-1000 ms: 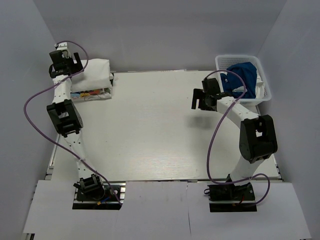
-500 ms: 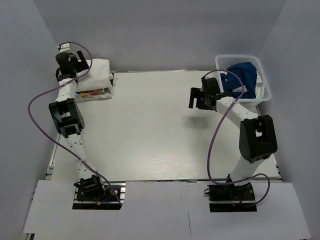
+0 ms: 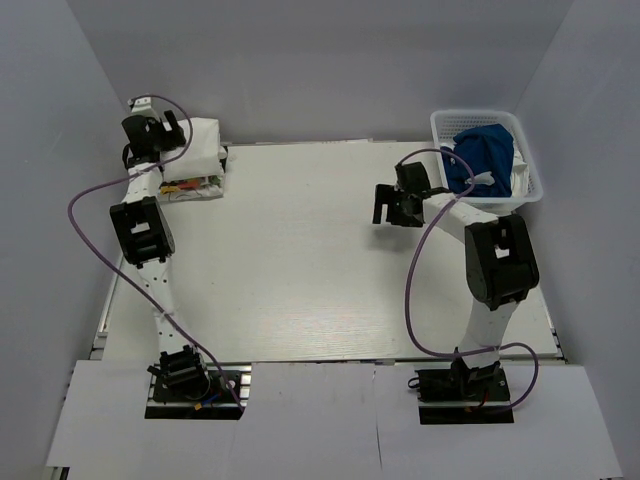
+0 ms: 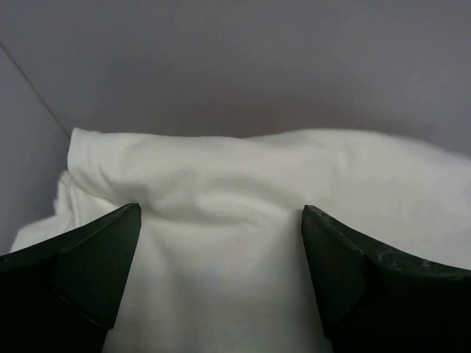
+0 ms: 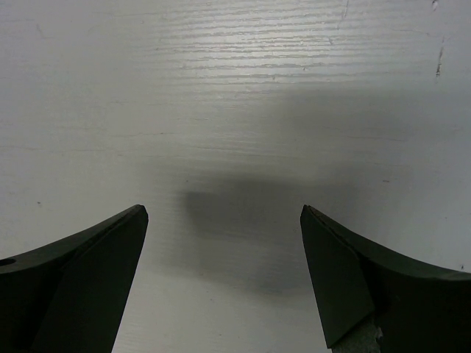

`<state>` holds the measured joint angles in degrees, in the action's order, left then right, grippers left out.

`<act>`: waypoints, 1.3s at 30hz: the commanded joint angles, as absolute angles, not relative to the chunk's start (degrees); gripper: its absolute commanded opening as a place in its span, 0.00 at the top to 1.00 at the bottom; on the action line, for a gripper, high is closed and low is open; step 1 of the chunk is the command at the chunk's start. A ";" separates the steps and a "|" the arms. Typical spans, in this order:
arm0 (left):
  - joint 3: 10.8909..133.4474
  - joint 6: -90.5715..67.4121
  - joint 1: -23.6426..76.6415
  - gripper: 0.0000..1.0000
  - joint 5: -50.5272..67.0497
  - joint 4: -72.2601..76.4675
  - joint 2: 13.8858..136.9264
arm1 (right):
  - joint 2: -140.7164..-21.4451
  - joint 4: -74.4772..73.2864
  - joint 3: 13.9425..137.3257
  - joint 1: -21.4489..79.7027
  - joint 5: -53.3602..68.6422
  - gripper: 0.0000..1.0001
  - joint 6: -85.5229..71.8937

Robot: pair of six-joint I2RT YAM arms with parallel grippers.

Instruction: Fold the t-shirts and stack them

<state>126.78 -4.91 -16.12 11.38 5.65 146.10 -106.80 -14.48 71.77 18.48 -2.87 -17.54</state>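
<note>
Because folded white tees point(image 3: 200, 142) sit stacked at the bench's point(image 3: 300, 280) far-left corner, left jaws hover spread above them; right jaws, spread and empty, hang near the blue tee point(image 3: 482, 150) in its basket point(image 3: 470, 114).

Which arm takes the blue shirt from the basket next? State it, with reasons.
Right. The right gripper is open over bare table, near the basket holding the blue t-shirt. The left gripper sits open at the folded white stack in the far left corner.
</note>
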 commanded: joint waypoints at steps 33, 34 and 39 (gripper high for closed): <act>60.23 -23.86 8.76 0.00 4.65 2.43 79.59 | -71.58 -5.71 48.79 18.72 6.67 0.10 -18.81; 55.51 -25.82 10.35 0.00 7.62 3.33 75.54 | -70.59 -5.54 47.13 18.63 7.11 0.10 -18.98; 35.02 -35.94 20.89 0.00 10.03 -0.25 55.59 | -62.33 -5.89 38.96 18.55 13.70 0.10 -21.18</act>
